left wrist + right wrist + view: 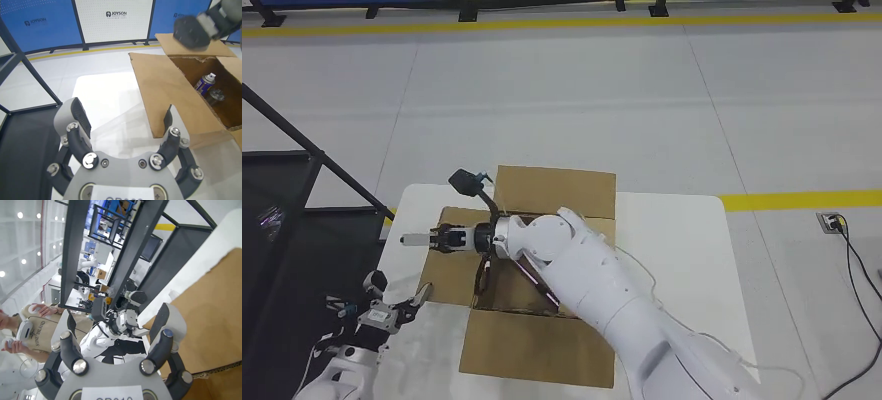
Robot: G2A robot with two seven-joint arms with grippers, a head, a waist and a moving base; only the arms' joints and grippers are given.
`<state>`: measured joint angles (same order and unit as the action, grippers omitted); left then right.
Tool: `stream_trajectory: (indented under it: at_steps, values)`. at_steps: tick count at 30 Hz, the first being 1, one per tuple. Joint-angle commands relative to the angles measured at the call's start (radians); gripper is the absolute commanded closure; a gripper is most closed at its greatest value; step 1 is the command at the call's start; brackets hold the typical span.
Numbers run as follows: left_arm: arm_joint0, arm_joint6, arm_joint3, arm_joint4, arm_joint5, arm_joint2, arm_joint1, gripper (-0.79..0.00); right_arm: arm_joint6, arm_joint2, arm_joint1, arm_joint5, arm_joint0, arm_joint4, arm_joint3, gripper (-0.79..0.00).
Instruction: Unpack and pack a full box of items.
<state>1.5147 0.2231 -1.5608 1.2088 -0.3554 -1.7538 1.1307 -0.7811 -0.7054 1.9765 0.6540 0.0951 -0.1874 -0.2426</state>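
Brown corrugated cardboard box sits open on the white counter, blue spray can inside. We judge unpacking underway; left gripper and right gripper, jaws wide and empty, must next reach the can.

The brown cardboard box is sitting open, its flaps lying spread outward. One side flap is lying just beside the open left gripper, and the open, empty right gripper is hovering beside that flap's outer edge. Inside, beyond the left gripper, a blue spray can with a white nozzle is standing against the wall nearest that gripper. A dark round metal part is sitting just beside the can.
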Motion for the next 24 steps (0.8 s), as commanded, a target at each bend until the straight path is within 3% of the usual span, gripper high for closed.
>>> stream_trajectory:
  at_steps: [1,4,14,24]
  values:
    - [-0.012,-0.007,0.019,0.015,0.007,0.009,0.0,-0.785,-0.069,-0.03,-0.017,0.079,-0.003,-0.041,-0.008,-0.785]
    - [-0.027,-0.008,0.038,0.02,0.004,0.016,0.0,-0.785,-0.226,-0.082,-0.049,0.159,0.001,-0.133,-0.05,-0.785]
    - [0.018,0.033,-0.012,0.013,0.014,-0.016,-0.001,-0.785,-0.217,-0.156,-0.193,0.168,0.135,-0.055,-0.338,-0.785]
    - [0.155,0.125,-0.167,-0.015,0.015,-0.089,0.002,-0.785,-0.31,-0.272,-0.279,0.075,0.217,-0.027,-0.505,-0.785]
